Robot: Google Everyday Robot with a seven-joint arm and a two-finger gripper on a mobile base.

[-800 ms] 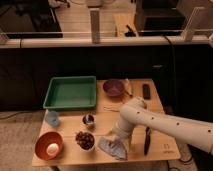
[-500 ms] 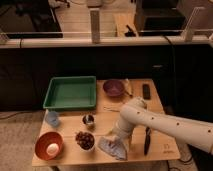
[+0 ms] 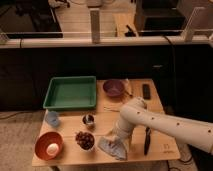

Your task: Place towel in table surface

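No text, label, brand or number can be read here. A small dark marking (image 3: 165,146) near the front right corner of the table (image 3: 70,120) is too small to make out. The gripper (image 3: 114,141) is down at the towel (image 3: 112,149) by the table's front edge.

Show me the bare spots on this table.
Bare wood lies between blue cup and metal cup, by the green tray, and right of the black tool. Crowded front: orange bowl, dark bowl, towel with the gripper at it.

A wooden table (image 3: 70,117) on grey carpet (image 3: 20,135), pale railing (image 3: 100,41) and dark partition (image 3: 50,62) behind.
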